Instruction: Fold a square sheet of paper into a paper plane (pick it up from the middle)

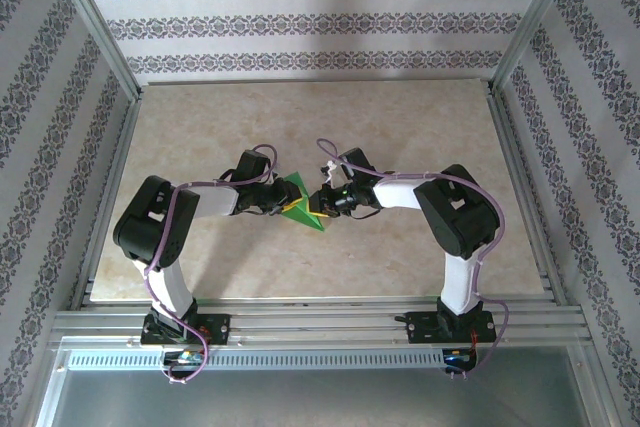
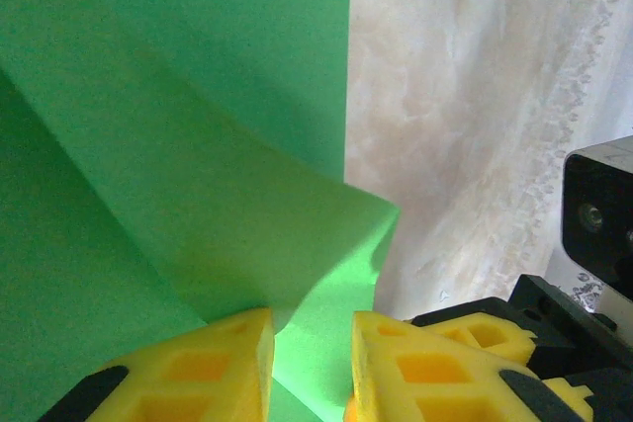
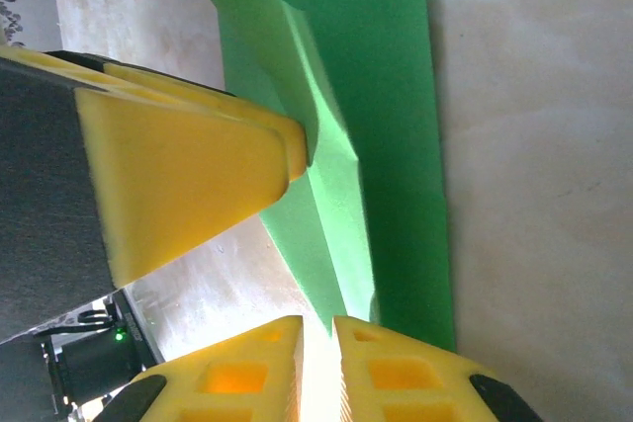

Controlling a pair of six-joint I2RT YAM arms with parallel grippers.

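The square sheet of paper (image 1: 300, 212) is bright green and creased into a triangular shape, lying mid-table between both grippers. My left gripper (image 1: 283, 205) is at its left side. In the left wrist view its jaws (image 2: 312, 318) stand apart, with a raised flap of the paper (image 2: 178, 145) dipping loosely into the gap. My right gripper (image 1: 322, 199) meets the sheet from the right. Its fingers (image 3: 318, 323) are nearly together on the tip of a lifted fold of the paper (image 3: 396, 145). A left finger (image 3: 188, 175) touches that fold's ridge.
The beige marbled tabletop (image 1: 400, 127) stretches wide behind and beside the paper. Aluminium rails (image 1: 320, 322) run along the near edge by the arm bases. Patterned walls and metal posts (image 1: 100, 27) close in the sides and back.
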